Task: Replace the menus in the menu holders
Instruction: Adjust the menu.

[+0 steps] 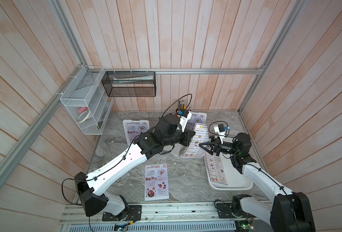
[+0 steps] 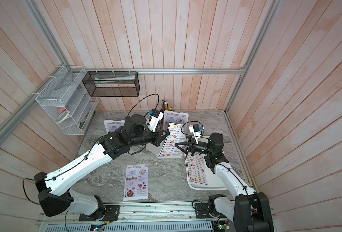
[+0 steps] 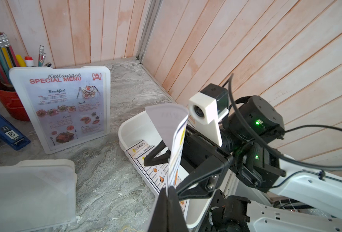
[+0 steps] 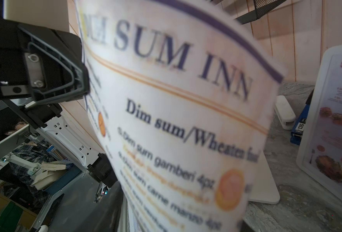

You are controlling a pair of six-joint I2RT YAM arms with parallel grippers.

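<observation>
Far L: menu holder (image 1: 135, 130) w/ a SPECIAL MENU inside. Near centre: loose SPECIAL MENU sheet (image 1: 156, 181), flat on table. Centre: empty holder (image 3: 29, 190). Left gripper (image 3: 168, 192) is clamped on the L edge of the DIM SUM INN sheet (image 1: 198, 142), which is upright & curling. It's thin, light & floppy, so prob. best pinched at an edge w/ the 2nd side supported. Right gripper (image 1: 205, 141): jaws apart, straddling the sheet, no grip. R: white tray (image 1: 236, 186) holds more DIM SUM INN menus (image 1: 216, 170).
</observation>
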